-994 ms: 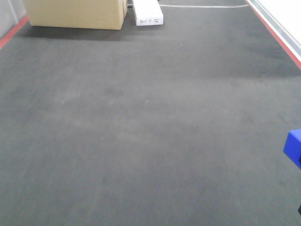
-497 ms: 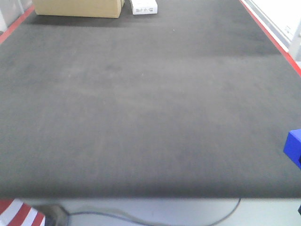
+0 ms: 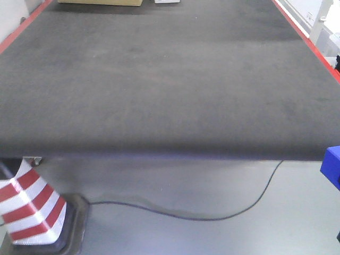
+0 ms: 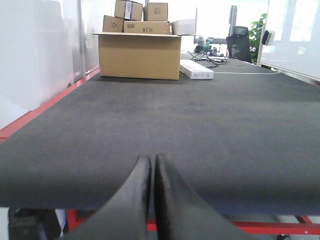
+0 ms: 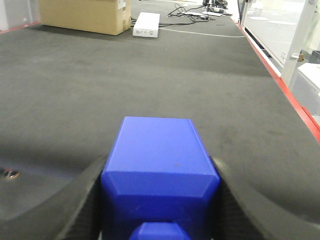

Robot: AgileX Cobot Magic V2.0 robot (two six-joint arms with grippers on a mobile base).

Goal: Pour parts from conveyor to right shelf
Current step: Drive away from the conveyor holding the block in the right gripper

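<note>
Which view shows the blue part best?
The right wrist view: the blue part fills its lower centre, clamped in the right gripper. The front view catches only a corner at its right edge; the left wrist view shows none of it.

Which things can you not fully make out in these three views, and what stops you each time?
Right shelf: front and right wrist views, cut by the right edge.
Blue part: front view, cut by the right edge; only a corner shows.
Right tool: right wrist view, its inner faces hidden by the blue part it clamps; the bottom edge cuts it.
Striped post: front view, cut by the bottom-left corner.
</note>
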